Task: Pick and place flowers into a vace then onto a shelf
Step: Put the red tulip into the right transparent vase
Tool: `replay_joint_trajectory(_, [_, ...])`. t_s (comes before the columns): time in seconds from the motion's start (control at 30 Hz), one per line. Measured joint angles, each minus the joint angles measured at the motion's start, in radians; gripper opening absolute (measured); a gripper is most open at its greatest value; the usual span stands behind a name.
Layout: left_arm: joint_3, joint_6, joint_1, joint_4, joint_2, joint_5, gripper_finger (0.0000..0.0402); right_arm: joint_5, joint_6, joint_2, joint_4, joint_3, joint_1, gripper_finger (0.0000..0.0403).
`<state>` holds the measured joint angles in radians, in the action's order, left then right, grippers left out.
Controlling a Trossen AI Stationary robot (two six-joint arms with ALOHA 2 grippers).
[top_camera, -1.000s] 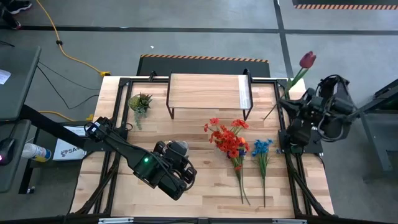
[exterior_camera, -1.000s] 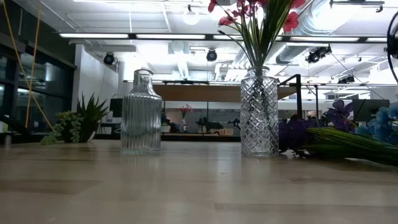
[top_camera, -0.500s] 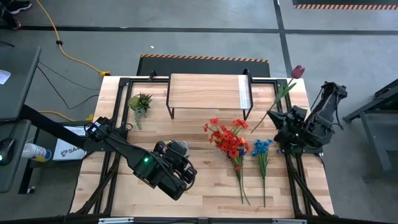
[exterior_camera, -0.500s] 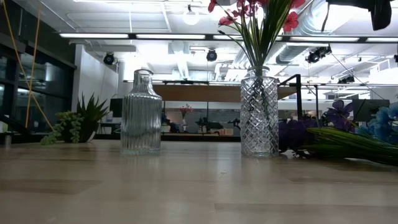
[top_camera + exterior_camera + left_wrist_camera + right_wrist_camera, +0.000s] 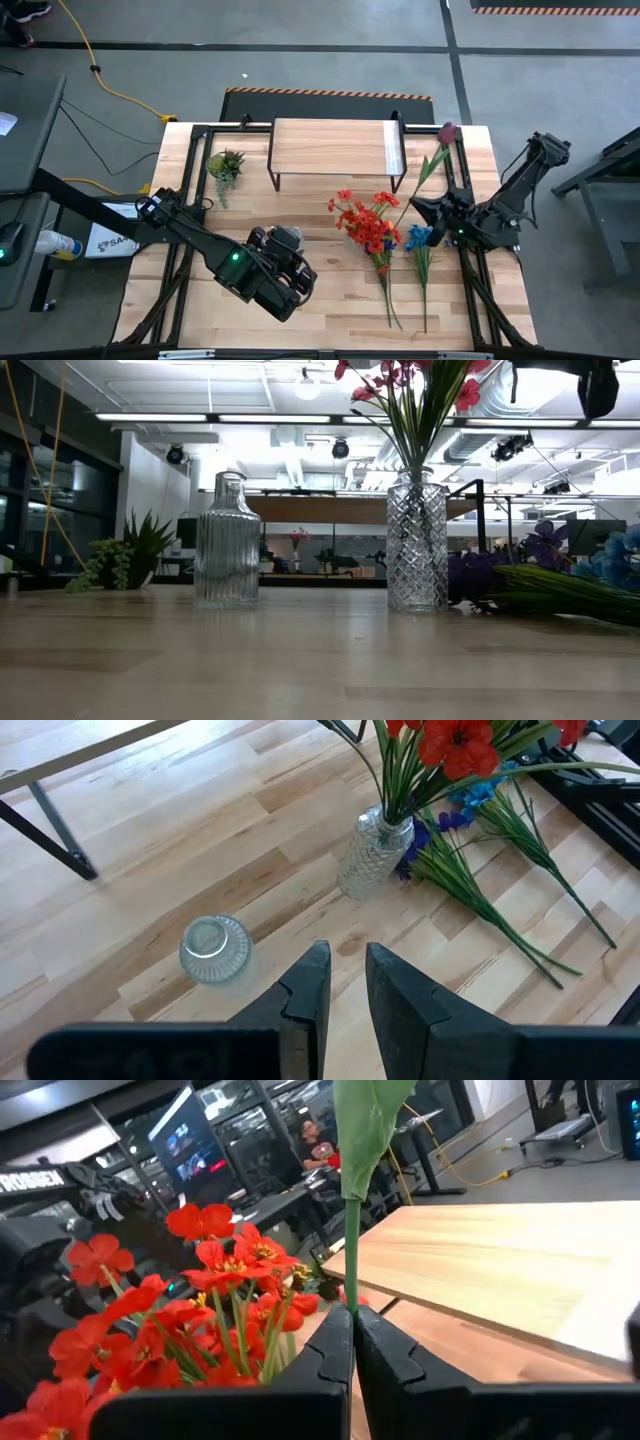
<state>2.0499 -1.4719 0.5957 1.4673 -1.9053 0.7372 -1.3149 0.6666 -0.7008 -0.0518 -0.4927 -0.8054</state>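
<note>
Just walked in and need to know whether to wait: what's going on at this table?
The right gripper is shut on one flower stem, holding it beside the red flowers already standing in the cut-glass vase. The left gripper hangs above the ribbed vase, holding nothing. Blue flowers lie on the table; the shelf is bare.

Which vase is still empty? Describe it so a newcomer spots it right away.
Start at the shelf along the table's far edge, then come toward the near edge, left of the red flowers. The empty vase stands there under the left claw: ribbed glass with a narrow neck, while the neighbouring diamond-cut vase holds flowers.
</note>
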Motion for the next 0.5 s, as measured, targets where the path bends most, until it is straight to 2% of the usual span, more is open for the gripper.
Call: replay_joint_trajectory(0.5, [0.000,0.000,0.000,0.000,0.000,0.000,0.0104,0.142,0.007,-0.237,-0.255,0.000,0.156,0.0000])
